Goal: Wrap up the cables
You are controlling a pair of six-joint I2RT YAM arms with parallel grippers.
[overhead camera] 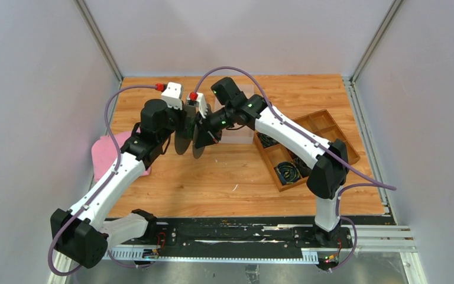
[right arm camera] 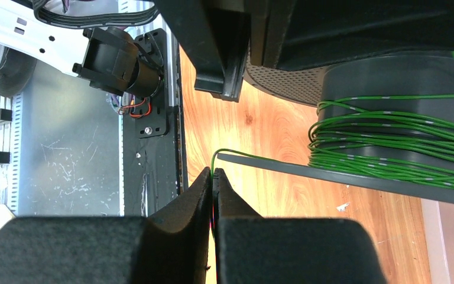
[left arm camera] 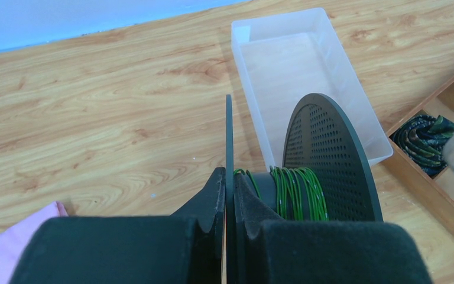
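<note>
Since the cable (right arm camera: pixel 390 151) looks thin, light and springy (probably kink-prone), take it near its free end. It is wound on the spool (left arm camera: pixel 331 154); the right end effector (right arm camera: pixel 213 177) pinches its tail beside the spool, and the left end effector (left arm camera: pixel 229 177) clamps a flange (left arm camera: pixel 229 130).

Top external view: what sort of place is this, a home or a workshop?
Most likely a robot lab test cell, not a home: plain grey walls with metal corner rails enclose a wooden table, and two robot arms are bolted at its near edge.
</note>
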